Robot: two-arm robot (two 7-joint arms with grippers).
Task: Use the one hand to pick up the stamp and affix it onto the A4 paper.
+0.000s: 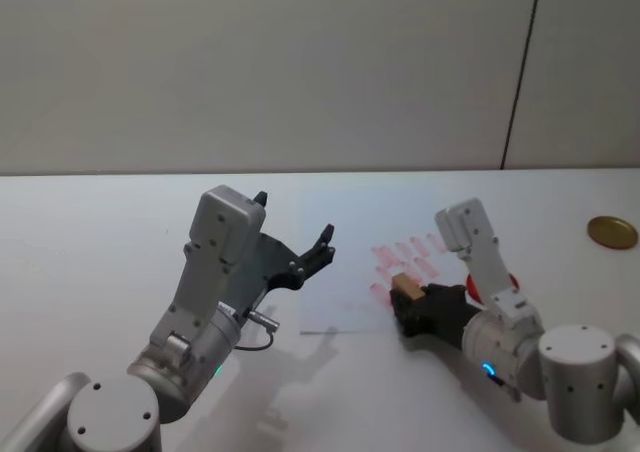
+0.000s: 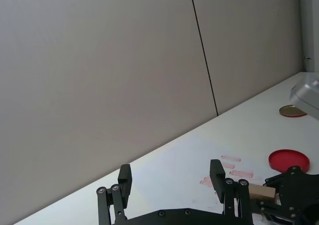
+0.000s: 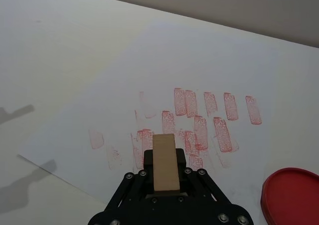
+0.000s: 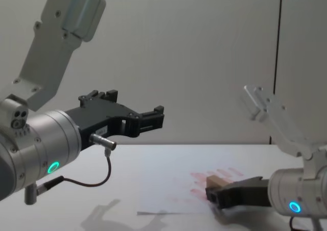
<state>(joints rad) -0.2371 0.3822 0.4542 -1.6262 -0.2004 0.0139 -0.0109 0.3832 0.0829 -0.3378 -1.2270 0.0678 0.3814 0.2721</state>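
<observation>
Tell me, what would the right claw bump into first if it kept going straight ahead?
Probably the paper. The right claw, shut on the stamp, points low over the red prints, so the stamp's end would likely land there first, though its height is unclear.

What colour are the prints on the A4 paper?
Pinkish-red oblongs; the prints on the A4 paper show best in the right wrist view.

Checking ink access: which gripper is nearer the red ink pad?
Right. The right gripper, holding the stamp, is beside the ink pad; the left gripper hangs beyond the paper.
</observation>
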